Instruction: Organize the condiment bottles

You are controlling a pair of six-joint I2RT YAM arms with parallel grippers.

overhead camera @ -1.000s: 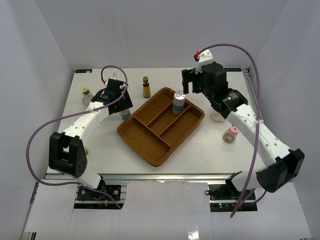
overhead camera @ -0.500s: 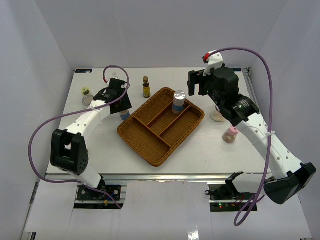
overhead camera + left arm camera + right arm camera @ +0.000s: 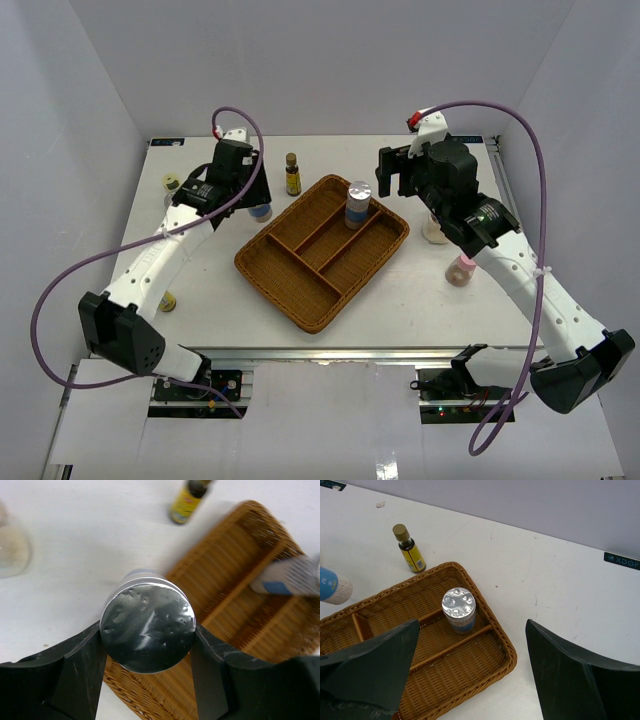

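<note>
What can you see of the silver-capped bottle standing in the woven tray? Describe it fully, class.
The silver-capped bottle is a small cylinder with a dimpled, shiny metal-looking cap, a blue label band beneath it and a pale lower body. It stands upright inside the brown woven tray, in a compartment at its far end, close beside a divider. Only the tray touches it.

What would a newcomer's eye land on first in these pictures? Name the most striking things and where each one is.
The brown woven divided tray sits mid-table, with one silver-capped, blue-labelled bottle standing upright in a far compartment. The left pincer is shut on a second silver-capped bottle just by the tray's left rim, while the right pincer hangs open above the tray's far right end.
</note>
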